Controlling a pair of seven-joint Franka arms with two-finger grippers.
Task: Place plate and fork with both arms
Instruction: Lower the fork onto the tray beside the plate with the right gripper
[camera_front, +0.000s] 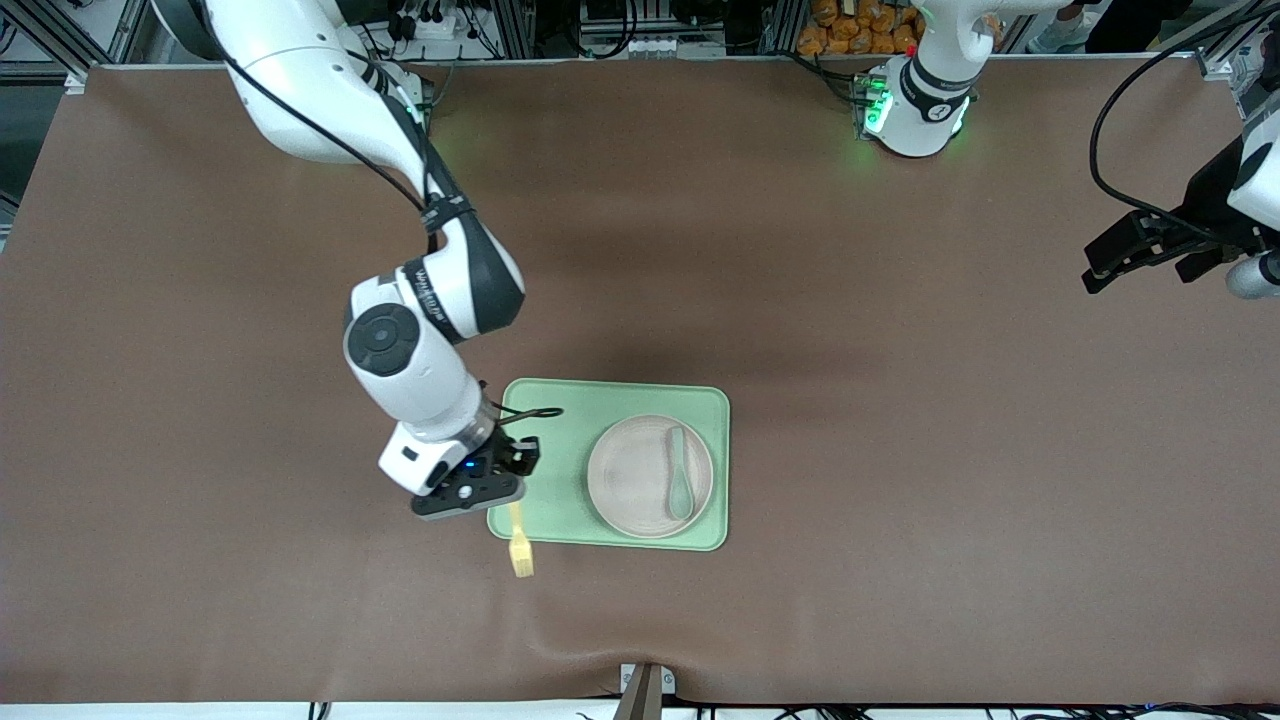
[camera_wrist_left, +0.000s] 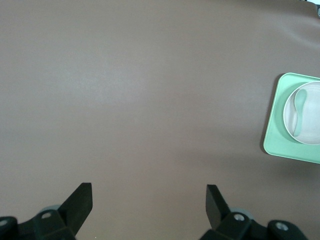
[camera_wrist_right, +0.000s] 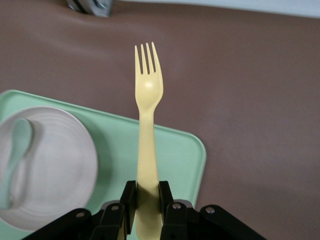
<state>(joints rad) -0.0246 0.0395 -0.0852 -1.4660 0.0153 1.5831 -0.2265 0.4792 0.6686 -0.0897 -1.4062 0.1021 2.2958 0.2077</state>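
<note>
My right gripper (camera_front: 505, 480) is shut on the handle of the pale-yellow fork (camera_front: 520, 548) and holds it in the air over the green tray's (camera_front: 550, 400) corner at the right arm's end. The fork (camera_wrist_right: 147, 95) points its tines past the tray's (camera_wrist_right: 180, 150) edge, over the brown table. The beige plate (camera_front: 640, 480) rests on the tray with a teal spoon (camera_front: 679, 478) lying in it; the plate (camera_wrist_right: 55, 160) also shows in the right wrist view. My left gripper (camera_front: 1140, 255) hangs open over bare table at the left arm's end, its fingers (camera_wrist_left: 80, 200) spread wide with nothing between them.
The brown mat (camera_front: 900, 400) covers the whole table. A metal bracket (camera_front: 645, 690) sits at the table edge nearest the front camera. The tray (camera_wrist_left: 295, 120) with plate and spoon also shows far off in the left wrist view.
</note>
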